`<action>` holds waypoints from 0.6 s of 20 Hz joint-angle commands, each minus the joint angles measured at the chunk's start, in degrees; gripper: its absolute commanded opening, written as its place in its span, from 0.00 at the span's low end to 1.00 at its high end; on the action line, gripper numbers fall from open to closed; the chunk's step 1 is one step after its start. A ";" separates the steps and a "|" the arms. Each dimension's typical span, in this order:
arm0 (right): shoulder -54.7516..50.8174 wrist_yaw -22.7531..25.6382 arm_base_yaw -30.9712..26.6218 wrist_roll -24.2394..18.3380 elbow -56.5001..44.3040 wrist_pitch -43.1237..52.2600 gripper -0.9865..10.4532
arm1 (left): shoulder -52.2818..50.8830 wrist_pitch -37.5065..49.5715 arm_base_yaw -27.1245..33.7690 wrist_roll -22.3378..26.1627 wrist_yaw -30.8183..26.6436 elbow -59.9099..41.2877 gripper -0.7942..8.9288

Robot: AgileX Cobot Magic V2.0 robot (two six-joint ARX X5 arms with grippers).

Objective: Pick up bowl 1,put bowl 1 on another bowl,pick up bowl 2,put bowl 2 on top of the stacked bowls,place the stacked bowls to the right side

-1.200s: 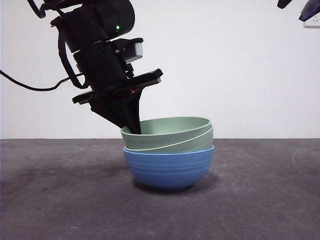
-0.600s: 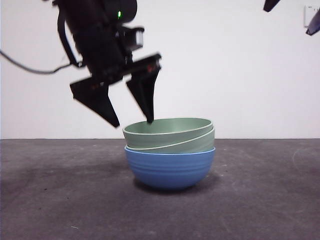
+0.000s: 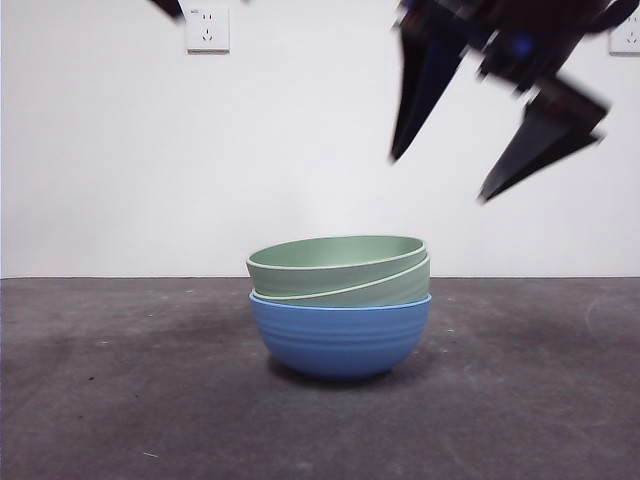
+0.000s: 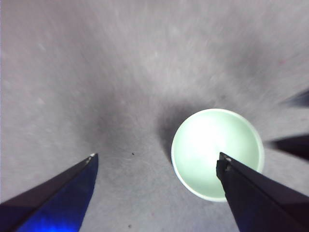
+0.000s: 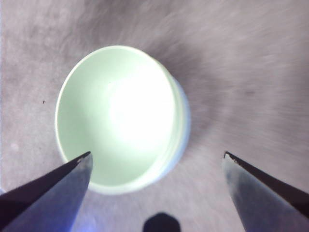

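The stacked bowls [image 3: 340, 305] stand mouth-up on the dark grey table [image 3: 120, 400], a blue ribbed bowl [image 3: 340, 335] carrying two sage-green bowls nested inside it. The upper green bowl [image 3: 335, 258] sits crooked, its rim tipped down toward the side of the wall socket [image 3: 207, 28], so a slanting seam shows against the lower green bowl [image 3: 385, 287]. Neither arm touches the stack. Above it and off to the side away from the socket hangs the right gripper [image 3: 440, 175], blurred, its jaws spread wide and empty; the right wrist view looks down into the pale green hollow between those parted jaws. The left gripper [image 4: 157, 162] is high over the table, jaws likewise wide apart and empty, the bowls small below it. Behind the stack rises a plain white wall [image 3: 300, 150].
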 commanded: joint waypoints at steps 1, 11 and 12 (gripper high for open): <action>5.84 -0.24 -0.02 1.53 -0.02 2.43 0.48 | -4.92 -1.99 -0.22 0.72 -0.81 -0.07 0.50; 20.26 -4.68 -0.79 2.01 -0.02 6.56 0.42 | -16.15 -8.11 -0.24 -0.44 -0.90 -0.07 0.50; 20.26 -4.72 -0.79 2.01 -0.02 6.97 0.36 | -16.15 -8.81 -0.24 -0.44 -0.90 -0.07 0.50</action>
